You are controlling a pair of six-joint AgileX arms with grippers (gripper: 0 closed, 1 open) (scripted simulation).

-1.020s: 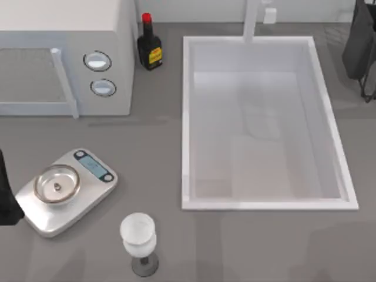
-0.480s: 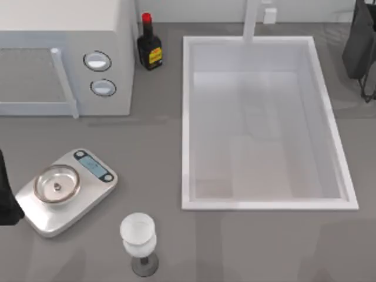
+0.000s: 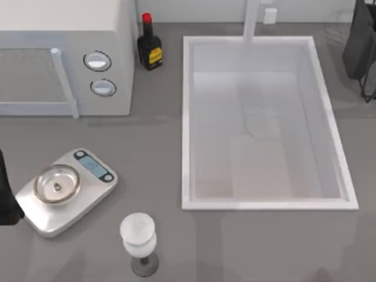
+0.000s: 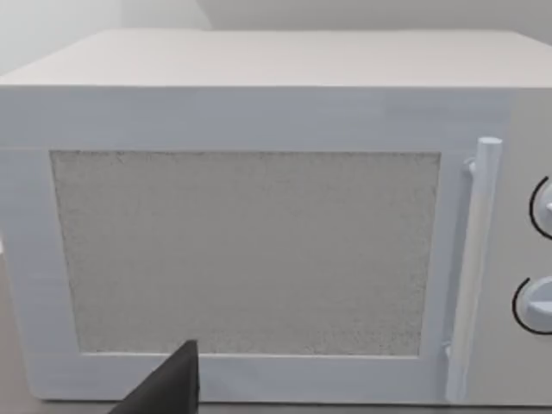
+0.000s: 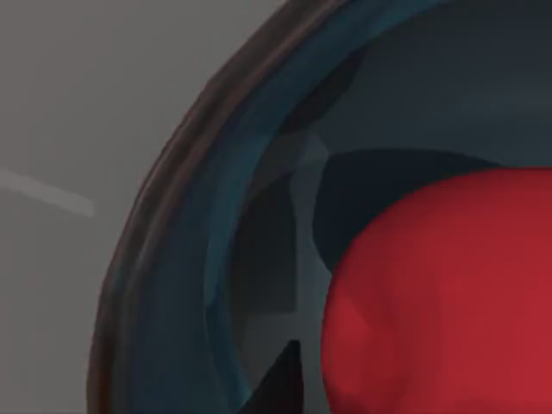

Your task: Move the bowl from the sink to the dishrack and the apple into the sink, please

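Observation:
The sink [image 3: 264,205] is a large white basin right of the table's middle, with a white tap [image 3: 251,20] at its back rim and nothing inside it. The right wrist view looks from very close at the deep-blue bowl [image 5: 172,259] with its reddish-brown rim, and at the red apple [image 5: 431,293] in front of the bowl's inside. I cannot tell whether the apple is held or resting in the bowl. There is a dark mass at the back right edge. Thin dark wires [image 3: 368,88] lie beneath it; the dishrack cannot be told apart there. My left arm [image 3: 4,197] is parked at the left edge.
A white microwave [image 3: 64,59] [image 4: 259,216] fills the back left, with a dark sauce bottle [image 3: 150,47] beside it. A kitchen scale [image 3: 64,189] with a small steel pan sits at the front left. A wine glass [image 3: 139,241] stands near the front edge.

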